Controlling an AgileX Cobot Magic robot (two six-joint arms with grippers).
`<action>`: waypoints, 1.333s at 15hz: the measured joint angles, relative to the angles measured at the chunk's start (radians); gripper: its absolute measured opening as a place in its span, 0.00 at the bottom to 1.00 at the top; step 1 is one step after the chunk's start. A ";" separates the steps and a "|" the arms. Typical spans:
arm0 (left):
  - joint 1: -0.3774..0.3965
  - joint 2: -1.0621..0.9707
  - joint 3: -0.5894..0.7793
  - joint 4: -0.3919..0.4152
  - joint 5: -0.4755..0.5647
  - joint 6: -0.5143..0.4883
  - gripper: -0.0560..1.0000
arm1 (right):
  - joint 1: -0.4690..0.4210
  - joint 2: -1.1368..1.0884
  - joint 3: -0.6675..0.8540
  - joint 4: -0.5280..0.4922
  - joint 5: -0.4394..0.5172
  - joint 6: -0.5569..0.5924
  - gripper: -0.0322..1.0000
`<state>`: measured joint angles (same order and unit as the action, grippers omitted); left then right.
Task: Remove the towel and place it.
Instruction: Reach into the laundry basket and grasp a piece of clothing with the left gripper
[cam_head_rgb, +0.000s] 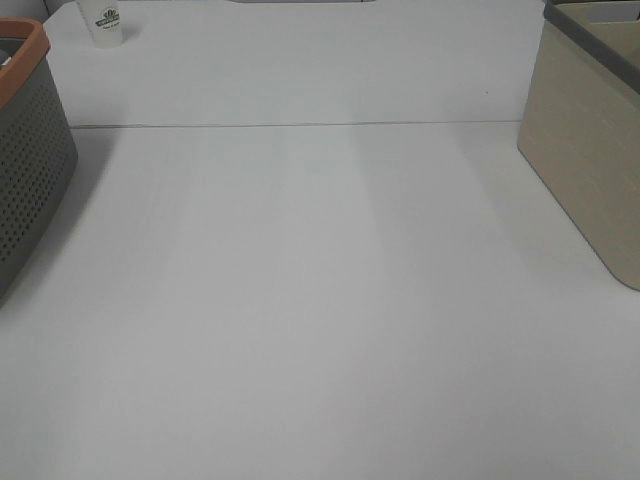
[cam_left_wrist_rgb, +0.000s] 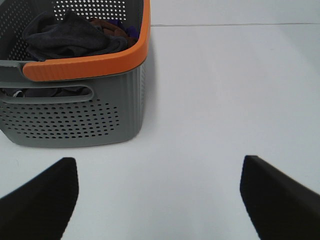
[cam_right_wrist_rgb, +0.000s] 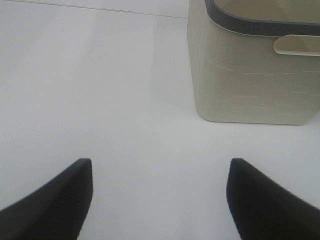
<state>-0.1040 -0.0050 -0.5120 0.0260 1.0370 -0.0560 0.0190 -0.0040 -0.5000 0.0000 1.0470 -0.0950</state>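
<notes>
The dark charcoal-grey towel (cam_left_wrist_rgb: 65, 37) lies bunched inside the grey perforated basket with the orange rim (cam_left_wrist_rgb: 90, 67), on top of other cloth. That basket shows at the left edge of the exterior view (cam_head_rgb: 30, 160); the towel is hidden there. My left gripper (cam_left_wrist_rgb: 159, 200) is open and empty over the white table, a short way in front of the basket. My right gripper (cam_right_wrist_rgb: 159, 200) is open and empty over the table, in front of the beige basket (cam_right_wrist_rgb: 250, 75). Neither arm shows in the exterior view.
The beige basket with a dark grey rim (cam_head_rgb: 590, 150) stands at the right edge of the white table (cam_head_rgb: 320, 300). A small white cup with a dark logo (cam_head_rgb: 107, 22) stands at the back left. A brown and a purple cloth (cam_left_wrist_rgb: 117, 27) lie beside the towel.
</notes>
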 joint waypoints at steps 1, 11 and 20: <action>0.000 0.000 0.000 0.000 0.000 0.000 0.83 | 0.000 0.000 0.000 0.000 0.000 0.000 0.75; 0.000 0.000 0.000 0.000 0.000 0.000 0.83 | 0.000 0.000 0.000 0.000 0.000 0.000 0.75; 0.000 0.000 0.000 0.005 0.000 -0.005 0.83 | 0.000 0.000 0.000 0.000 0.000 0.000 0.75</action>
<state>-0.1040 -0.0050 -0.5120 0.0310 1.0370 -0.0610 0.0190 -0.0040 -0.5000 0.0000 1.0470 -0.0950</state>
